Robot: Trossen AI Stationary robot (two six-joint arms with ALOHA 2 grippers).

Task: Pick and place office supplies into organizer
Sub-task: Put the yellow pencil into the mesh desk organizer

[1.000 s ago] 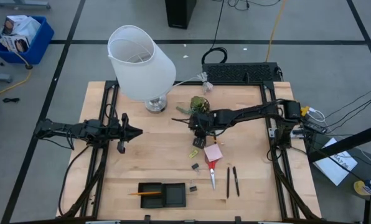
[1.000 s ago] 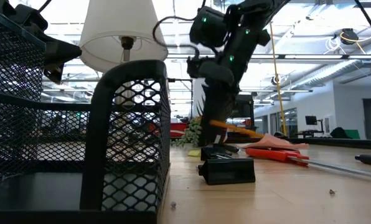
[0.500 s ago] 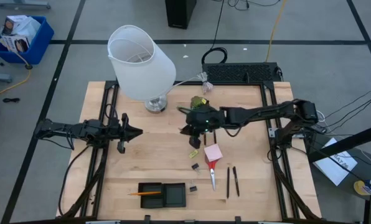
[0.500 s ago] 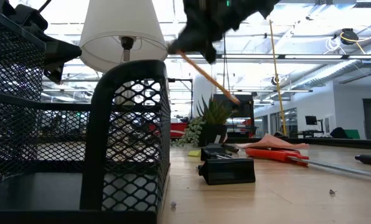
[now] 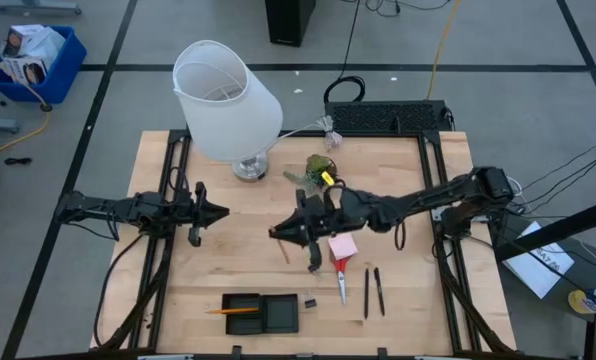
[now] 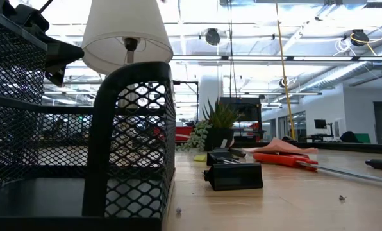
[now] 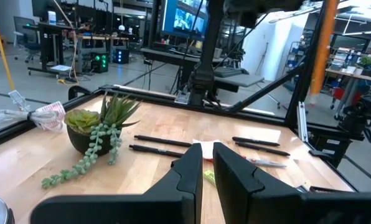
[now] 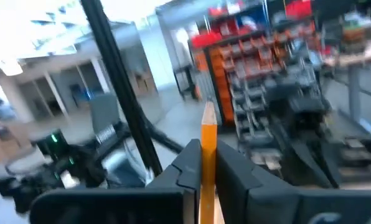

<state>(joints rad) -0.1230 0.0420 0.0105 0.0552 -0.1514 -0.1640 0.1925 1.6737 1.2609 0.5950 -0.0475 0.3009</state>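
One pencil [image 5: 230, 310] lies in the organizer [image 5: 262, 313]; right gripper [image 5: 278, 234] fingers clamp a second pencil [image 8: 208, 163]; scissors [image 5: 341, 279], pens [image 5: 372, 291] remain on tabletop [image 5: 248, 240]; left gripper [image 5: 221, 211] fingers together, idle.

Grey floor [image 5: 98, 100] with dark seam lines around the wooden table [image 5: 248, 210]. Blue bin [image 5: 33, 55] holding white bags sits on the floor at the far left corner. Black box [image 5: 290, 20] stands on the floor past the table's far edge; yellow cable [image 5: 440, 45] runs across the floor near it. White papers [image 5: 538, 265] lie on the floor to the right. Low view: open workshop hall, bright ceiling lights [image 6: 357, 40], ceiling beams, monitor [image 6: 320, 124] far off. Right wrist view: blurred red and orange shelving [image 8: 266, 43].
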